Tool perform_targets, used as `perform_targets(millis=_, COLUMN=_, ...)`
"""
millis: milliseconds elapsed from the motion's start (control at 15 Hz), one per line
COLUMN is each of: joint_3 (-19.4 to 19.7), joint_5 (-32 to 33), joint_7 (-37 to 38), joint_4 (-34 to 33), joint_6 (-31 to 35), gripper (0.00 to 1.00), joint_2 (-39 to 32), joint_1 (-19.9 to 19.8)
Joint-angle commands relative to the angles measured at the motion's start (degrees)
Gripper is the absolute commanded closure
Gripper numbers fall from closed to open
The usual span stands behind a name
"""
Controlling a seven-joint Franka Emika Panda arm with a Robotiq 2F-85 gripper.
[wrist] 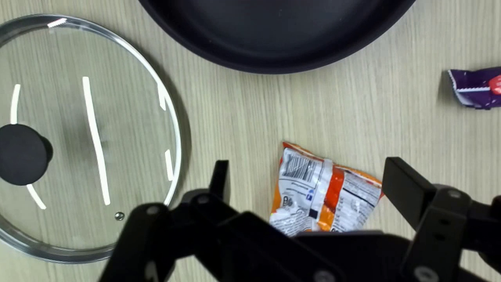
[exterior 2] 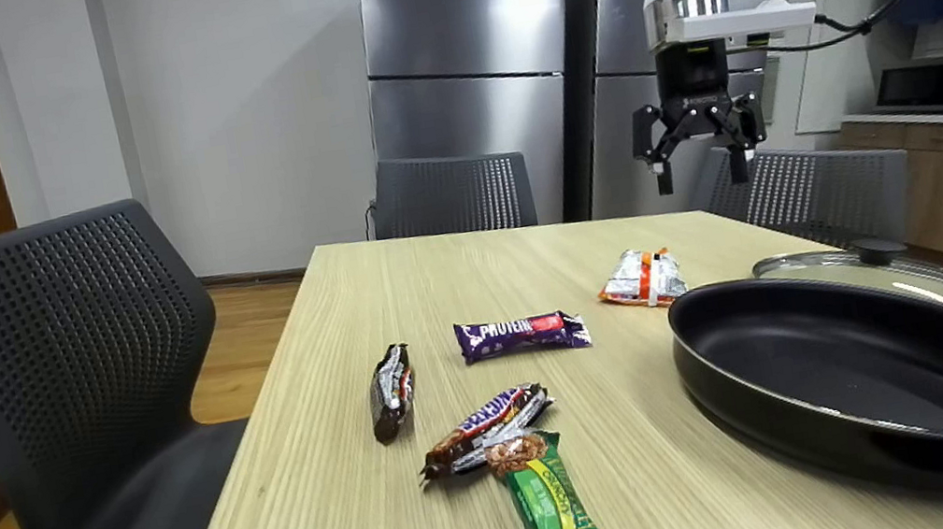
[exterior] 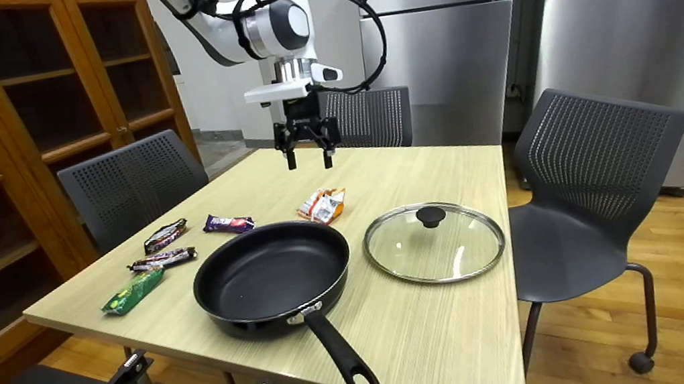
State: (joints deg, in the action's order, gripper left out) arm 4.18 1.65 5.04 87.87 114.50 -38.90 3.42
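And there's the gripper (exterior: 310,161), jaws spread wide and empty, bag (exterior: 322,207) below, lid (exterior: 434,243) near the edge of the table (exterior: 435,340)!

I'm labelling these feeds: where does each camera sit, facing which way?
An exterior view: raised, near the pan handle, facing across the table toward fridges; arm, open fingers show.
An exterior view: low, near the green bar, facing fridges; arm, fingers show.
Wrist view: on the arm, facing down at the packet; fingers show.
Both exterior views share pan, lid, packet.
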Motion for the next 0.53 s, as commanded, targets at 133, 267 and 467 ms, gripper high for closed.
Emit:
perform_targets(millis=133, joint_3=-1.8, joint_5=2.9, joint_7=2.3, joint_4=7.5, joint_6=2.4, gripper=0.0, joint_2=4.6, joint_1=3.4)
perform_targets(millis=267, joint_3=-2.3, joint_5=3.4, joint_7=2.9, joint_4=8.7, joint_6=2.8, gripper=0.0, joint_2=4.9, joint_1=4.8)
perform_targets(millis=467, joint_3=-3.1, joint_5=3.9, joint_7=4.0, joint_4=10.3, joint_6=3.7, gripper=0.0, joint_2=5.3, joint_1=6.5)
